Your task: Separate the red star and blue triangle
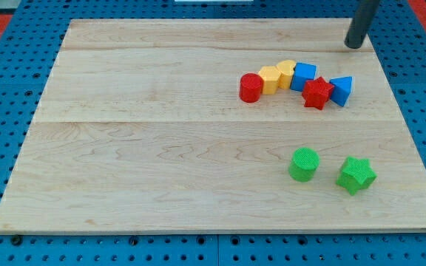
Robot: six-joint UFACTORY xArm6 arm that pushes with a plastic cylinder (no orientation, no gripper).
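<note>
My tip (355, 46), a bare rod without jaws, holds nothing; at upper right, it should wedge between touching red star (316, 93) and blue triangle (342, 90).

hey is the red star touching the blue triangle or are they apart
Touching. The red star sits against the blue triangle with no wood visible between them; my tip is above both, clear.

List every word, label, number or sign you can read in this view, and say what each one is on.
None: no readable text anywhere in the camera view.
The wooden board shows only grain.
The red star, blue triangle and the other blocks carry only ribbed texture.
My tip is plain dark, above the cluster toward the view's top right.
</note>
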